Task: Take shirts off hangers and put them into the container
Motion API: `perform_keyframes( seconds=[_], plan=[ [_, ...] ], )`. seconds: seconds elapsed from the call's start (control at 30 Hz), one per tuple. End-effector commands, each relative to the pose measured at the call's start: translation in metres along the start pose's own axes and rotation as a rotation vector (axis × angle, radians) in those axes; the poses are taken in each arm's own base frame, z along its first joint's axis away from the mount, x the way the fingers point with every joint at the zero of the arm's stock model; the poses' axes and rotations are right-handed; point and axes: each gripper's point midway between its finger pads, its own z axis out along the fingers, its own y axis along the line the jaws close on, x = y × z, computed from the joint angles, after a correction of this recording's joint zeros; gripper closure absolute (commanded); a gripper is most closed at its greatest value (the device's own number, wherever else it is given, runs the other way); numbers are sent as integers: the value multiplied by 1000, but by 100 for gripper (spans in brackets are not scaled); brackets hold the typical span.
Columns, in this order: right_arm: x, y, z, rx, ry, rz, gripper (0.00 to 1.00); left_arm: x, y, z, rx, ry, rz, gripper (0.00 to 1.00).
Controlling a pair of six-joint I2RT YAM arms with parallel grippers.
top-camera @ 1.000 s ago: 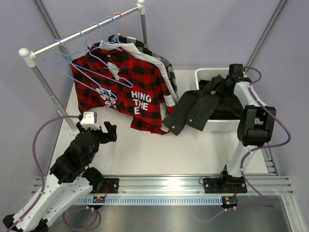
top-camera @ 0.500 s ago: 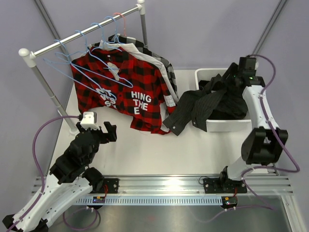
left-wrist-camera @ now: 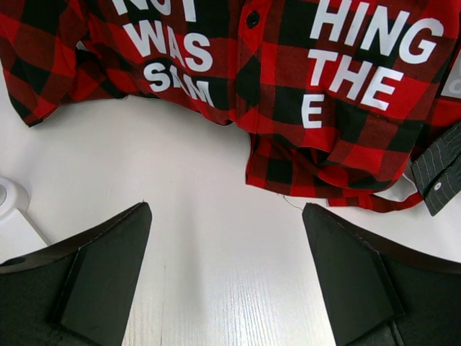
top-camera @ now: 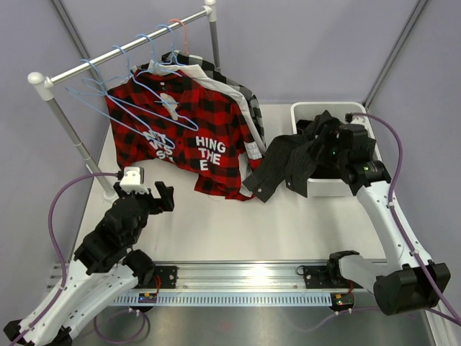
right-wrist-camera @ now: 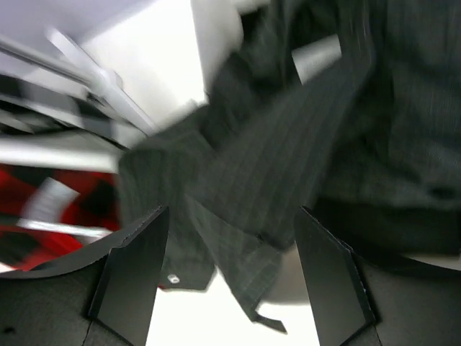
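Note:
The charcoal pinstriped shirt (top-camera: 288,162) hangs over the left wall of the white container (top-camera: 328,189), half inside and half on the table. More dark cloth lies in the tub behind it. My right gripper (top-camera: 324,153) hovers open just above this shirt. In the blurred right wrist view the pinstriped cloth (right-wrist-camera: 288,144) lies beyond the spread right gripper (right-wrist-camera: 230,274), with nothing gripped. The red-black plaid shirt (top-camera: 184,137) hangs from a light-blue hanger (top-camera: 169,104), with a white shirt (top-camera: 241,119) and a checked shirt (top-camera: 250,94) behind it. My left gripper (top-camera: 164,196) (left-wrist-camera: 227,267) is open over bare table, below the plaid hem (left-wrist-camera: 288,86).
Several empty light-blue hangers (top-camera: 101,97) and a pink hanger (top-camera: 180,29) hang on the rail (top-camera: 122,50). The rack's post (top-camera: 72,140) stands left of my left arm, with its foot (left-wrist-camera: 11,209) close by. A metal rail (top-camera: 238,274) runs along the near edge.
My right gripper has opened and let go of the pinstriped shirt. That arm rose and swung over the tub. The left arm has not moved.

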Motion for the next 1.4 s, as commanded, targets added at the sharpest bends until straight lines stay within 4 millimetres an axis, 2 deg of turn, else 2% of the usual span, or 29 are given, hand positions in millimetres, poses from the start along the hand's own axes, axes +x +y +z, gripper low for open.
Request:
perform_keyframes(
  seconds=[0.0, 0.1, 0.13, 0.2, 0.23, 0.3, 0.4, 0.53, 0.57, 0.63, 0.67, 0.7, 0.77, 0.8, 0.87, 0.9, 1.0, 1.07, 1.1, 1.17, 1.2, 1.27, 1.3, 1.37],
  plan=[
    [42, -16, -3, 25, 65, 62, 22, -9, -2, 0, 10, -40, -15, 7],
    [50, -19, -7, 14, 70, 70, 22, -9, -2, 0, 10, -37, -12, 7],
    [59, -19, -6, 2, 90, 74, 22, -8, -3, 1, 10, -33, -8, 7],
    [62, -14, -1, -30, 94, 85, 22, -8, -3, 1, 12, -33, -8, 7],
    [69, -13, 3, -39, 120, 86, 23, -8, -3, 1, 10, -33, -8, 7],
    [69, -4, 9, -90, 118, 96, 24, -9, -2, 0, 9, -38, -12, 7],
    [73, 0, 20, -104, 134, 103, 27, -9, 0, 0, 1, -40, -14, 7],
    [77, 6, 32, -125, 166, 106, 37, -9, 0, 0, 0, -41, -14, 7],
    [74, 8, 32, -132, 159, 101, 47, -9, 0, 0, -1, -41, -14, 7],
    [60, 11, 30, -130, 128, 90, 62, -9, 0, 0, -1, -41, -12, 7],
    [51, 11, 27, -121, 103, 67, 77, -9, 0, 0, -1, -41, -12, 7],
    [33, 14, 20, -110, 73, 55, 84, -9, 0, 0, -1, -41, -12, 7],
    [4, 4, 14, -30, -7, 14, 94, -9, 0, 0, 1, -40, -12, 7],
    [-23, 3, 4, 11, -67, 14, 100, -8, 0, 0, 2, -37, -9, 7],
    [-48, -13, 2, 82, -103, 22, 100, -8, -1, 1, 3, -35, -8, 7],
    [-69, -21, -6, 135, -149, 33, 100, -8, -1, 1, 4, -34, -6, 7],
    [-94, -56, 6, 289, -201, 56, 100, -9, -1, 0, 7, -38, -10, 7],
    [-102, -72, 15, 347, -217, 68, 100, -10, 0, -1, 5, -47, -15, 7],
    [-102, -87, 28, 398, -204, 76, 100, -10, 0, -1, 4, -48, -15, 7],
    [-96, -98, 44, 436, -167, 70, 100, -11, 0, -1, 6, -49, -14, 7],
    [-84, -106, 61, 468, -120, 60, 100, -10, -1, -1, 9, -45, -13, 7],
    [-64, -114, 81, 485, -46, 49, 100, -9, -2, -1, 12, -42, -10, 7],
    [-43, -120, 100, 493, 33, 45, 100, -9, -2, -1, 13, -42, -10, 7],
    [-17, -126, 116, 496, 121, 37, 98, -10, -2, -1, 14, -43, -11, 7]
  ],
)
